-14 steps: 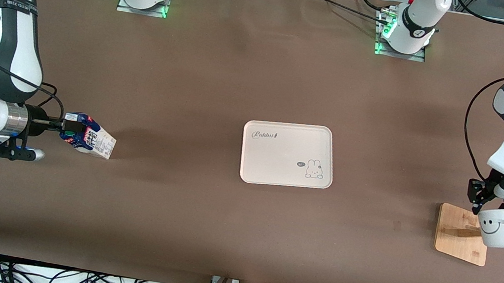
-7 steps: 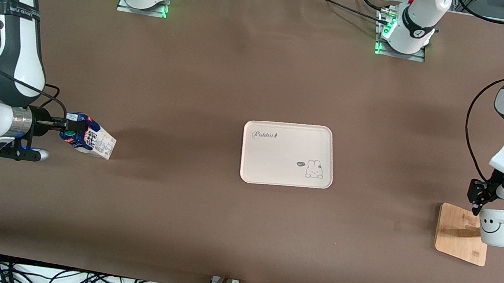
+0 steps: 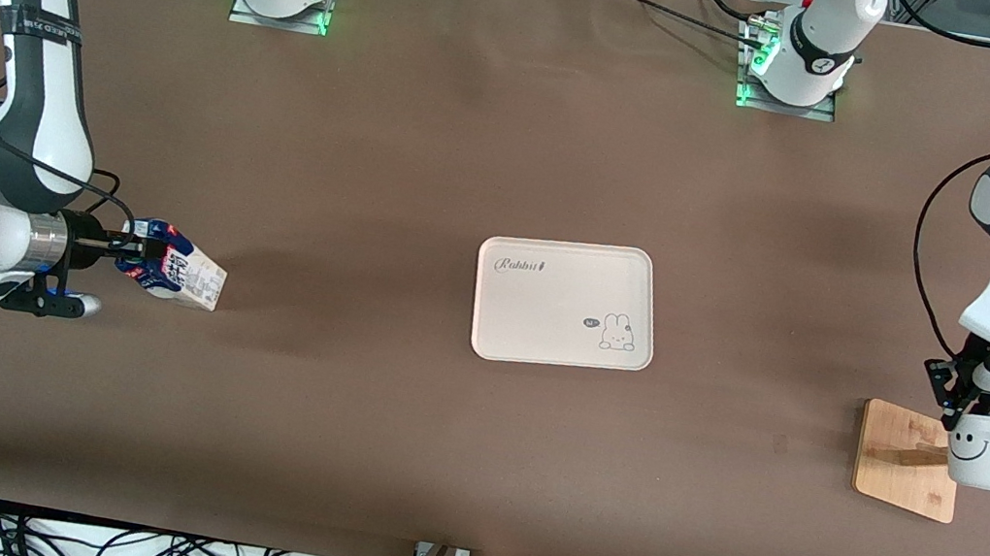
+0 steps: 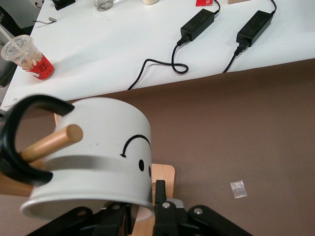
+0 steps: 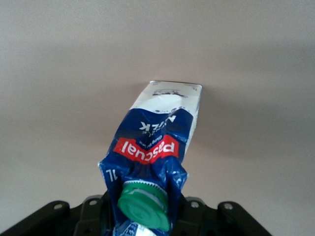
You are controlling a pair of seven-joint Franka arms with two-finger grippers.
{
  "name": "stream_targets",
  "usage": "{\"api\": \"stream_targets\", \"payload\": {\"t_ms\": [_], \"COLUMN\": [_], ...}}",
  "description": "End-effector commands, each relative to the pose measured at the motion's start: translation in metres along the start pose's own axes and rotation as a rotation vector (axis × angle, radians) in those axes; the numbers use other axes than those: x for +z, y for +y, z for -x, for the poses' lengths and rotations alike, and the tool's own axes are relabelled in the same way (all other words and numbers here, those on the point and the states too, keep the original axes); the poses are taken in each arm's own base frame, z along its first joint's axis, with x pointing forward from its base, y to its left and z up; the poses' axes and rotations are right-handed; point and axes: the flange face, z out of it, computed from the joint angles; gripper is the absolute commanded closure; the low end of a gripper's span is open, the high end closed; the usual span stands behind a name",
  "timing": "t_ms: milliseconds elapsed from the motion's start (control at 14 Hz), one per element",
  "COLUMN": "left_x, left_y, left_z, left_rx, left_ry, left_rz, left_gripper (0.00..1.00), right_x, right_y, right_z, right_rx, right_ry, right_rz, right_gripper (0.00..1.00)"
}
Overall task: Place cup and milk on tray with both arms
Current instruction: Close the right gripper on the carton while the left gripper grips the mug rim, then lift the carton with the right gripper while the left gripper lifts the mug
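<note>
Brown matting covers the long table (image 3: 437,142), with the 2 arm bases bolted along its farther edge. Near the middle lies the cream tray (image 3: 641,285), flat and bare, its "Rabbit" lettering and bunny drawing showing. Toward the right arm's end of the table the milk carton (image 3: 196,277) stands on the matting, its gable top crumpled inward; the right gripper (image 3: 138,248) reaches down from above and is clamped narrow on that gable, and the right wrist view shows the blue printed panel (image 5: 147,147) creased and the green screw cap (image 5: 143,210) just in front of the black fingers. The carton is well apart from the tray. Toward the left arm's end stands a wooden mug stand with a square base (image 3: 895,460). The white smiley cup (image 3: 983,459) hangs rim up on it, a wooden peg (image 4: 49,143) passing through its black loop handle (image 4: 22,113). The left gripper (image 3: 965,415) comes down from above and is pinched tight on the cup's wall at the rim, 1 finger (image 4: 160,204) pressed against the outside beside the drawn face. The cup is also well apart from the tray.
</note>
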Motion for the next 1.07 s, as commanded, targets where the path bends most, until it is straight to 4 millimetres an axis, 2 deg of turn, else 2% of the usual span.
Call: {"api": "stream_targets", "payload": {"t_ms": [0, 143, 286, 429, 571, 714, 786, 1000], "left_x": [-0.001, -0.005, -0.009, -0.016, -0.021, -0.028, -0.035, -0.042], "left_y": [-0.009, -0.009, -0.001, 0.013, 0.031, 0.052, 0.067, 0.098], "left_z": [-0.005, -0.007, -0.012, -0.017, -0.023, -0.027, -0.031, -0.033], "left_rx": [0.025, 0.02, 0.022, 0.033, 0.039, 0.025, 0.032, 0.041], "left_ry": [0.015, 0.021, 0.032, 0.042, 0.052, 0.043, 0.036, 0.003], "left_rz": [-0.018, -0.018, -0.01, 0.006, 0.03, 0.054, 0.069, 0.099], "left_gripper": [1.0, 1.0, 1.0, 1.0, 1.0, 1.0, 1.0, 1.0], "right_x": [-0.002, -0.011, -0.039, -0.063, -0.077, -0.094, -0.097, -0.095], "right_y": [-0.004, -0.01, -0.025, -0.052, -0.079, -0.117, -0.144, -0.21], "right_z": [0.001, 0.004, 0.012, 0.022, 0.025, 0.028, 0.031, 0.043], "right_rx": [0.003, 0.0, -0.018, -0.055, -0.097, -0.163, -0.187, -0.1], "right_ry": [-0.001, 0.013, 0.059, 0.103, 0.132, 0.164, 0.17, 0.165], "right_rz": [0.007, -0.004, -0.025, -0.062, -0.102, -0.125, -0.132, -0.14], "right_gripper": [0.68, 0.68, 0.68, 0.67, 0.67, 0.67, 0.67, 0.67]}}
